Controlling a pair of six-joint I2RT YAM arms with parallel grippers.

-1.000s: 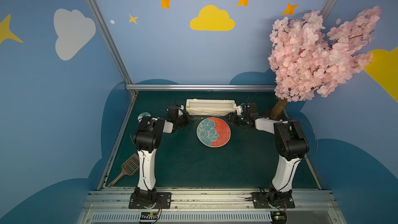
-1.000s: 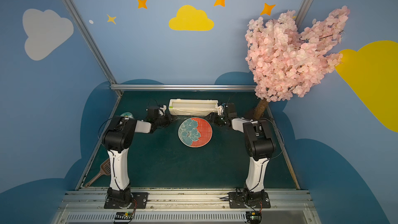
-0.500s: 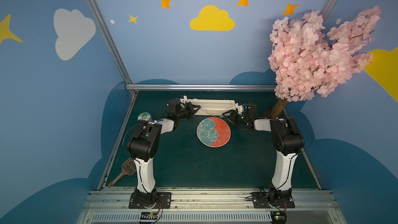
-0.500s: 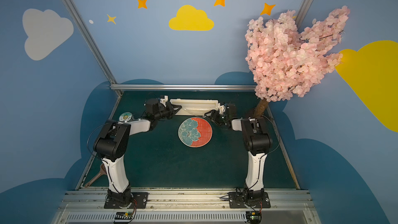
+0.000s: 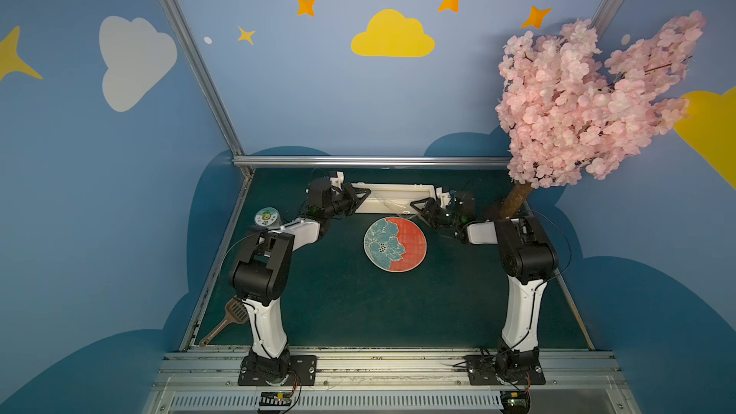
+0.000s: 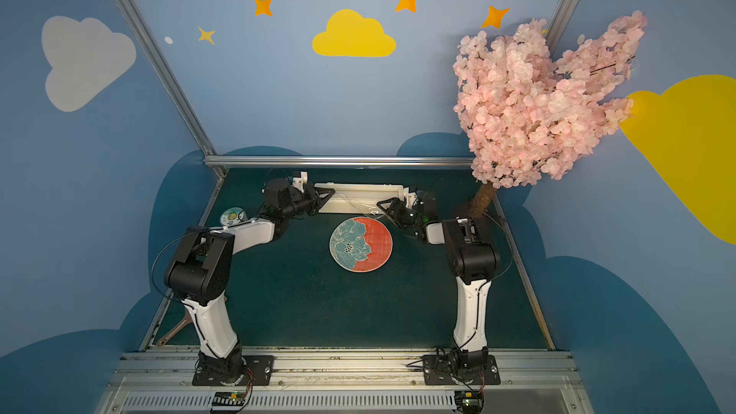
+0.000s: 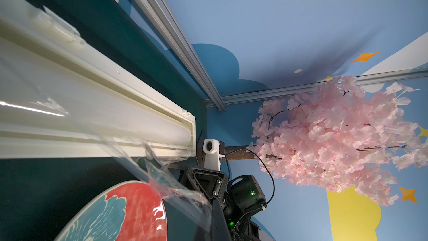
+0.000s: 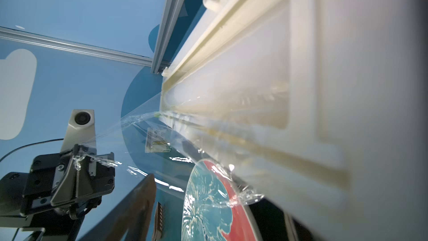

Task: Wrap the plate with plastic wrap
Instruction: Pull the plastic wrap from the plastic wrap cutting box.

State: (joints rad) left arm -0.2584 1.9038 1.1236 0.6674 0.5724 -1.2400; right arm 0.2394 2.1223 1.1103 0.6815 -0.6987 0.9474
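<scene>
- The left gripper (image 8: 77,162) is clamped on a crumpled corner of the plastic wrap (image 7: 162,177), and the film bunches around its tip
- The right gripper (image 5: 416,205) has its jaws apart; the film drapes over one of its fingers (image 7: 205,181) rather than being pinched, so this side looks loose
- Between the two, the sheet runs out of the dispenser box (image 5: 392,193) and hangs low, wrinkled, reaching only the far coral edge of the plate (image 5: 395,244)
- The plate lies flat on the green table (image 5: 338,304), just in front of the box and between the arms; most of its face looks uncovered, so the task seems at an early stage
- Risk: with only one corner gripped, a pull from the left would probably skew the sheet and let the free side fold onto itself, and cling film is hard to separate once stuck
- Risk: the film may cling to the open finger and get dragged off line when that arm moves
- Risk: a hard tug could slide the light box into the plate, or shift the plate, because nothing holds either down
- The yellow-labelled jar (image 5: 267,217) and brown scoop (image 5: 231,314) sit well clear on the left and pose no hazard
</scene>
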